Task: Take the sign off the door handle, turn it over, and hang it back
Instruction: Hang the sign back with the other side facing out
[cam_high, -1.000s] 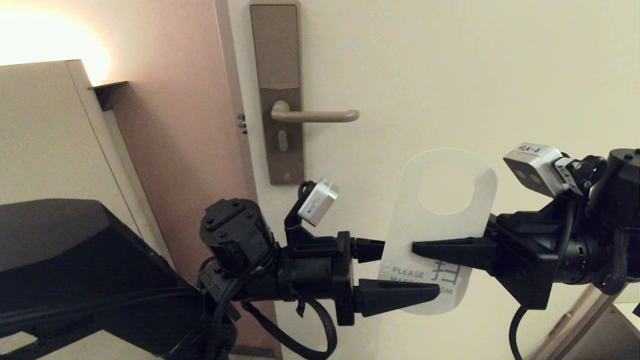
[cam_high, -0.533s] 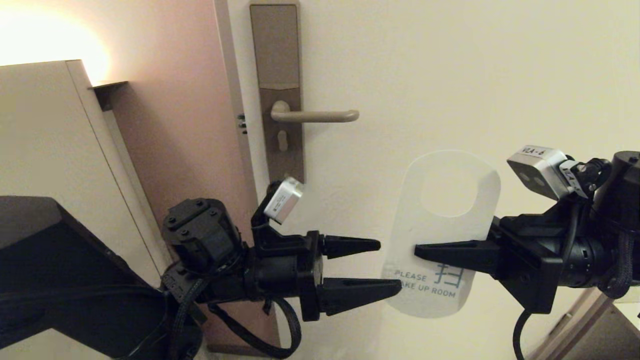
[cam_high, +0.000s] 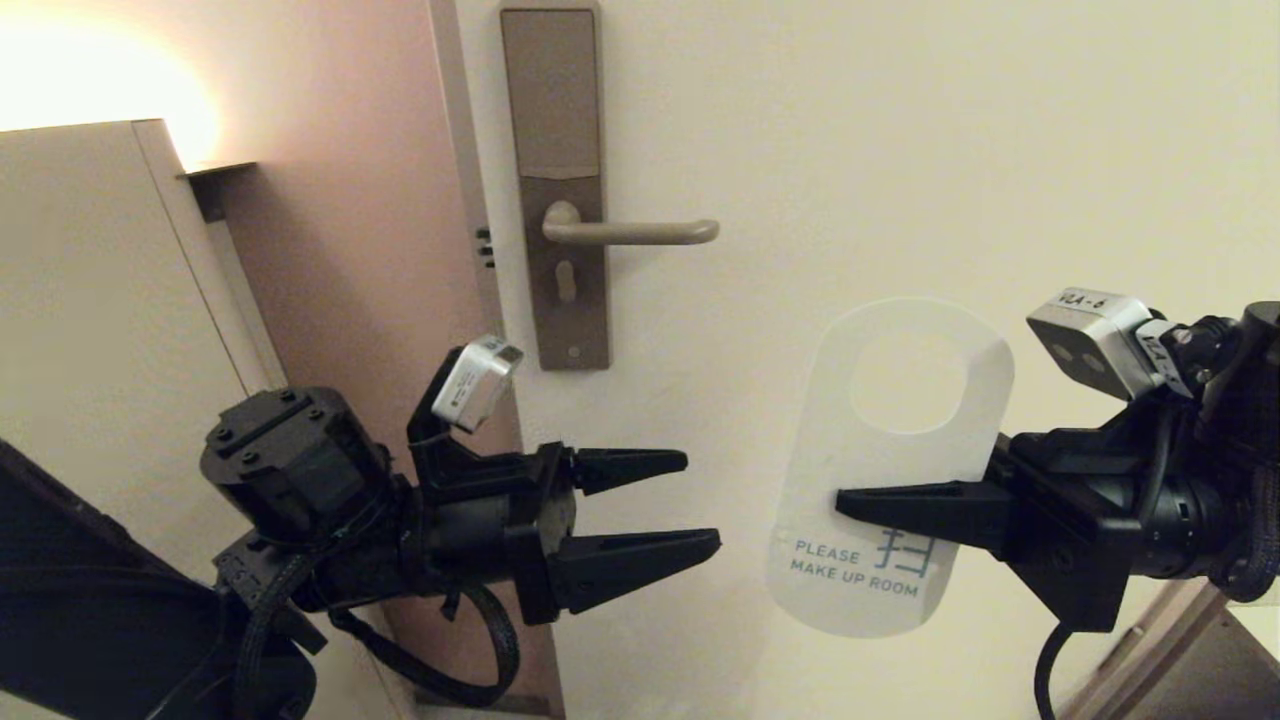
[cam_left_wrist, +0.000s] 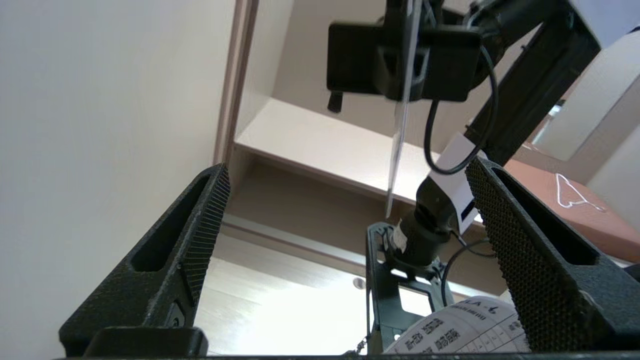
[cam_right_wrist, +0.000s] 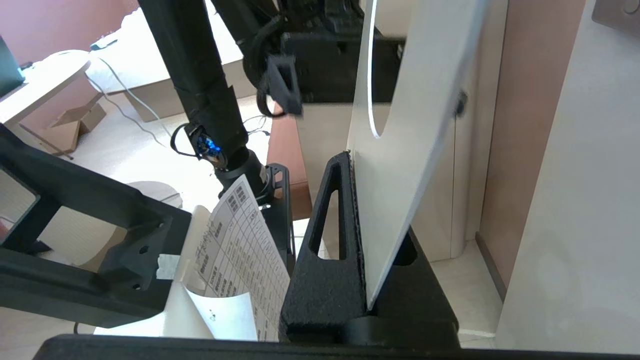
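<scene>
Sign (cam_high: 893, 470) off the door handle (cam_high: 630, 232), held upright in mid-air in front of the cream door (cam_high: 950, 150), lower and to the right of the handle, well apart from it. White side faces the head camera, text "PLEASE MAKE UP ROOM" readable near the bottom edge, oval hole at top. Right gripper (cam_high: 845, 504) comes in from the right, roughly level, pinched tight on the sign's lower-middle; one finger lies across the white face just above the text, the other is hidden behind. Right wrist view: sign (cam_right_wrist: 410, 150) seen almost edge-on, clamped between the black fingers (cam_right_wrist: 325, 260), hole edge visible above the grip.

Left gripper (cam_high: 695, 500) on the left side, pointing right toward the sign, jaws spread wide, nothing between them. Clear gap between its fingertips and the sign's left edge, no touching. Left wrist view: both textured fingers (cam_left_wrist: 195, 240) far apart, and the sign (cam_left_wrist: 400, 125) appears as a thin edge-on sliver gripped by the right gripper (cam_left_wrist: 404, 60) opposite.

Door handle is a beige horizontal lever with a rounded end pointing right, mounted on a tall brown lock plate (cam_high: 555, 180), keyhole below the lever. Handle bare. Pinkish wall (cam_high: 340, 200) and a pale cabinet (cam_high: 90, 280) left of the door frame.
</scene>
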